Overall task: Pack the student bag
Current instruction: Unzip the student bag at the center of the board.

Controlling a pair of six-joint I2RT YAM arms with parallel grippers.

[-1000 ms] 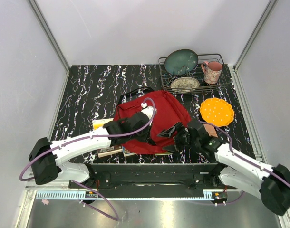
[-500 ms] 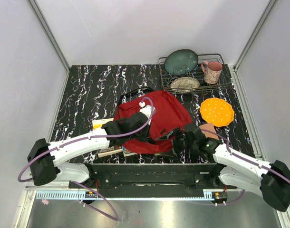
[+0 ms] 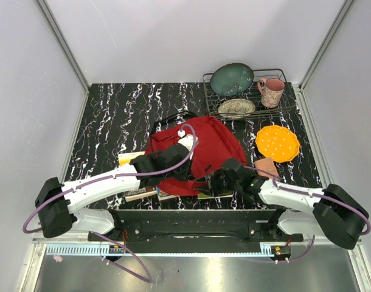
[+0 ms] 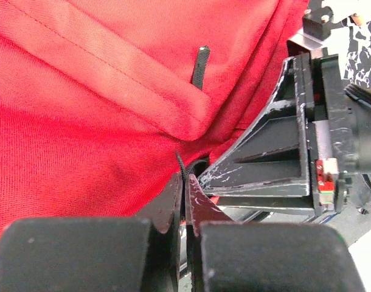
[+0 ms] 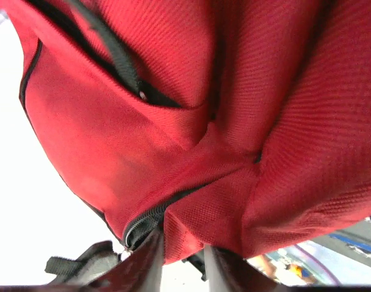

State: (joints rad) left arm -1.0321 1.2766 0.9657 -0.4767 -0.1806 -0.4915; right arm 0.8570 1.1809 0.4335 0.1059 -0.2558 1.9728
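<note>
The student bag (image 3: 201, 152), a red backpack, lies in the middle of the table, partly over some books. My left gripper (image 3: 184, 177) sits at its near edge. In the left wrist view this gripper (image 4: 185, 182) is shut, with a thin black zip cord (image 4: 181, 165) of the bag (image 4: 82, 103) pinched between its tips. My right gripper (image 3: 213, 181) is right beside it, on the same near edge. In the right wrist view its fingers (image 5: 150, 258) press from both sides on a fold of the bag's red fabric (image 5: 191, 228), next to a dark zip (image 5: 143, 222).
Books (image 3: 135, 194) stick out from under the bag on the left. A wire rack (image 3: 283, 109) at the back right holds a teal plate (image 3: 231, 79), a patterned plate (image 3: 236, 108) and a pink mug (image 3: 271, 91). An orange plate (image 3: 277, 143) and a small pink item (image 3: 267, 167) lie to the right.
My right gripper has moved left to the bag's near edge and narrowed its jaws onto a fold of fabric. The left arm has stayed still, shut as before.
</note>
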